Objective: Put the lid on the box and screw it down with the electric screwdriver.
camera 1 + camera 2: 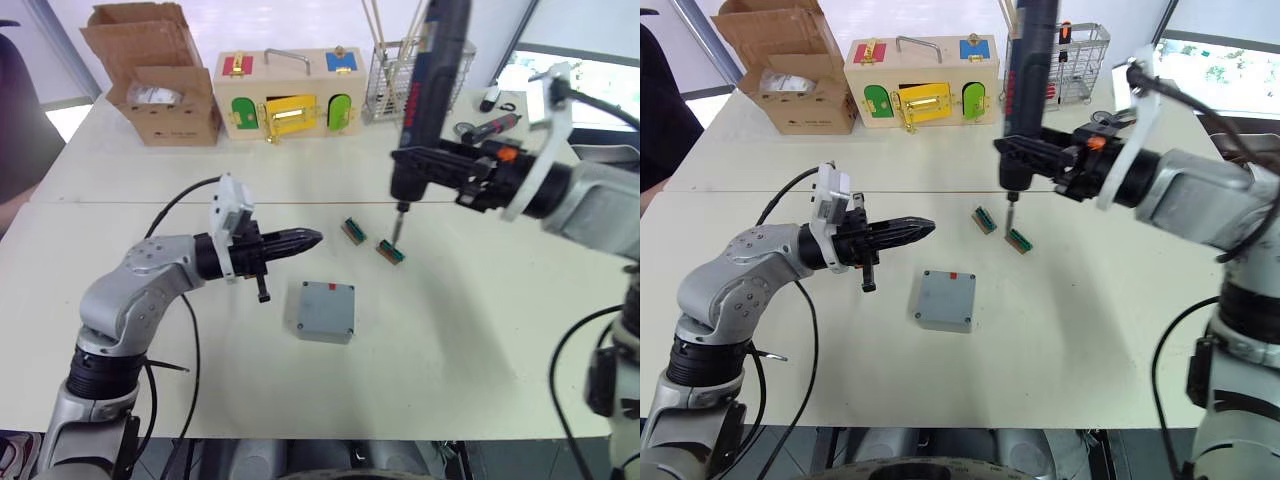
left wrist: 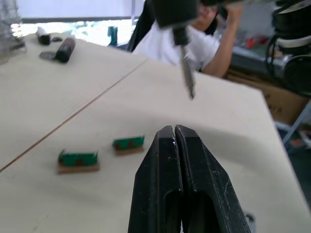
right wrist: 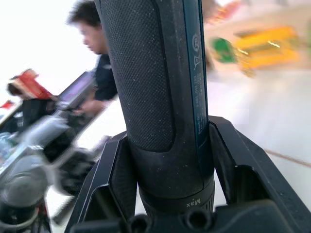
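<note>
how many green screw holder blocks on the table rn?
2: one green block lies nearer the wooden latch box; the other green block sits under the electric screwdriver bit. None seen hidden.

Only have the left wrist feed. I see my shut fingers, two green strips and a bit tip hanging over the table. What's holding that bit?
Observer: The right gripper is shut on the electric screwdriver, held upright, bit down over one green strip.
Operator: Where's the box?
Observer: The box sits on the table, nearer the robot than the strips. Its top looks flat and closed, so the lid seems to be on.
Operator: Left gripper touching it?
Observer: No. The left gripper hovers apart from it, on the box's far side.
</note>
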